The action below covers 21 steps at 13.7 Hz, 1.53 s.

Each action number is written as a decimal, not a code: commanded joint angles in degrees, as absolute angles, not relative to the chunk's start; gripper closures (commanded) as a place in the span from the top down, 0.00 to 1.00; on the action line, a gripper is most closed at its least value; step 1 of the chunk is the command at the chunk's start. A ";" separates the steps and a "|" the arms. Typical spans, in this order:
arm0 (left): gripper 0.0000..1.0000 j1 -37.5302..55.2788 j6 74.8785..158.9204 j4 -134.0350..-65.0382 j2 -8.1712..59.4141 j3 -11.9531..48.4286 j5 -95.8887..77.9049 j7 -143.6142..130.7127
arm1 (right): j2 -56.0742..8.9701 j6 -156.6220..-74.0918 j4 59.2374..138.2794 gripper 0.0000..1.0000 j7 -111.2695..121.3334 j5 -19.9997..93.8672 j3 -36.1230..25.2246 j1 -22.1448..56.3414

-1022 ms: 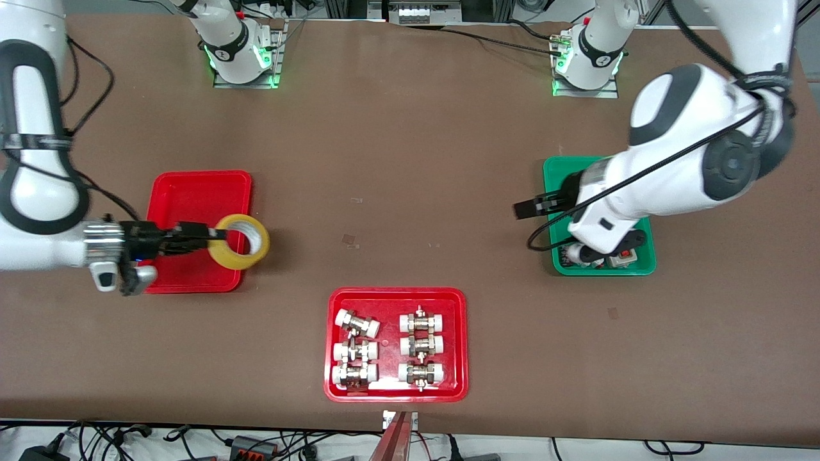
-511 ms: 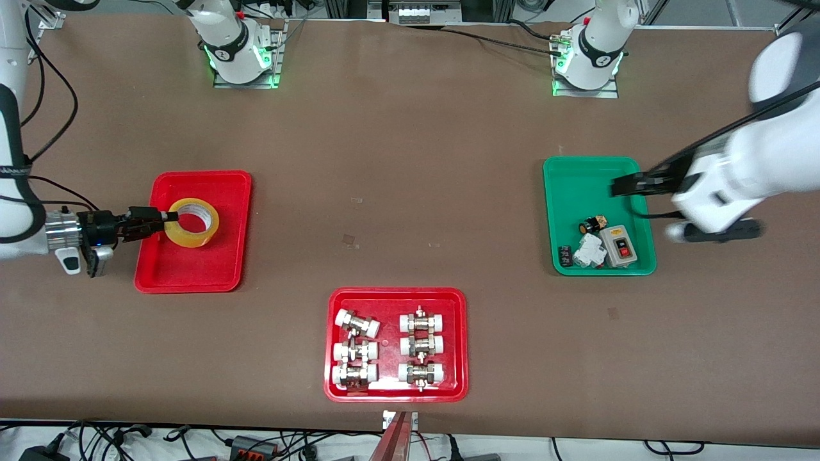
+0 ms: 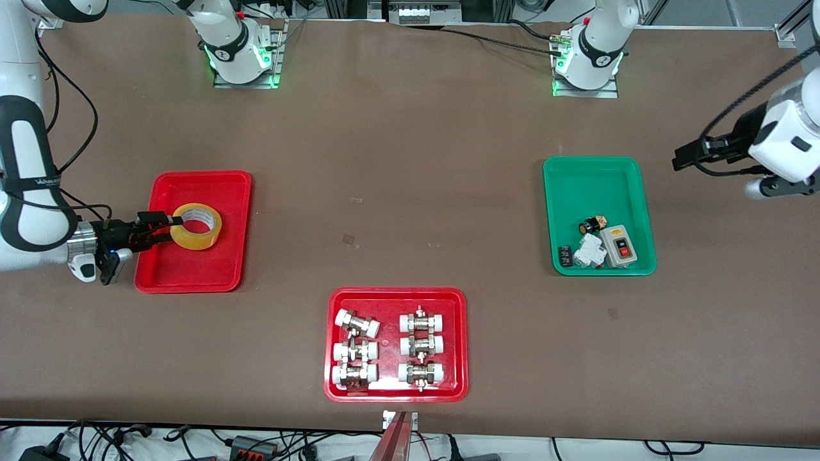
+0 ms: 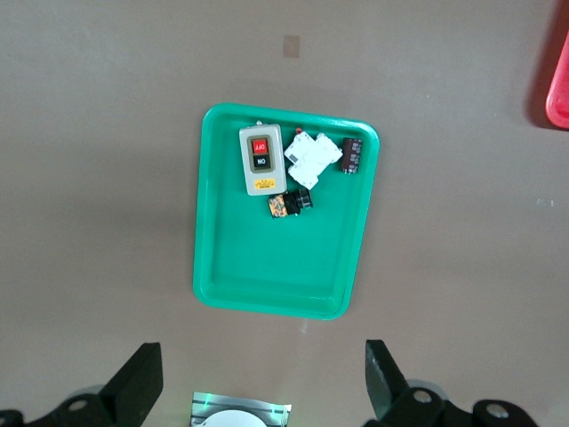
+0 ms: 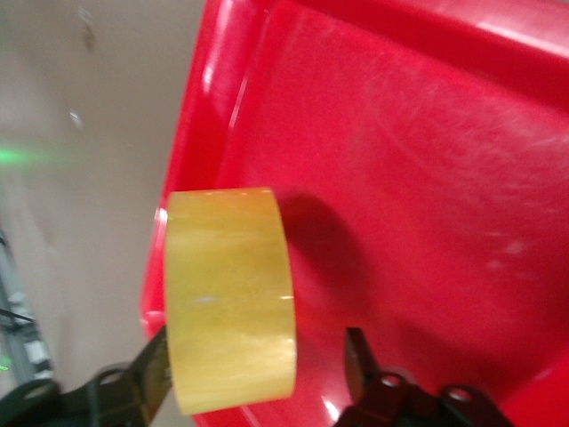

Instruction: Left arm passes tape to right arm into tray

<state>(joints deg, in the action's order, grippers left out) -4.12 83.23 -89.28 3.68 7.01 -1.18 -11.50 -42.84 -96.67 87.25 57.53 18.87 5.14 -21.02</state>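
Observation:
The tape [image 3: 196,225], a yellowish roll, is tilted over the plain red tray [image 3: 204,186] toward the right arm's end of the table. My right gripper [image 3: 168,224] is low over the tray's outer edge, open, with its fingers around the roll's near wall. In the right wrist view the tape [image 5: 229,298] sits between the fingers of the right gripper [image 5: 258,356]. One finger is against it and the other stands apart, over the tray [image 5: 427,178]. My left gripper [image 3: 684,155] is open and empty, up over the bare table beside the green tray [image 3: 592,176].
The green tray [image 4: 276,258] holds a grey switch box [image 3: 619,245] and small electrical parts. A red tray [image 3: 397,296] with several white-capped metal fittings sits near the table's front edge, midway between the arms.
The right gripper brought the tape from the tray's inner edge in over the tray and is opening. The left arm drew off the green tray toward its end of the table.

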 commanded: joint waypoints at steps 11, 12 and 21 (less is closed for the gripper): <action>1.00 -4.22 85.25 -93.61 -1.50 8.87 0.26 -9.58 | -22.97 -102.41 85.34 1.00 43.65 -3.68 5.10 -5.91; 1.00 -4.22 85.43 -93.34 -1.32 8.96 0.26 -9.58 | -20.85 -99.70 85.25 1.00 36.37 -4.56 5.10 -3.97; 1.00 -3.87 88.86 -93.34 -0.79 10.81 -0.26 -9.49 | -6.69 -91.40 85.77 1.00 -4.56 -3.61 5.10 0.09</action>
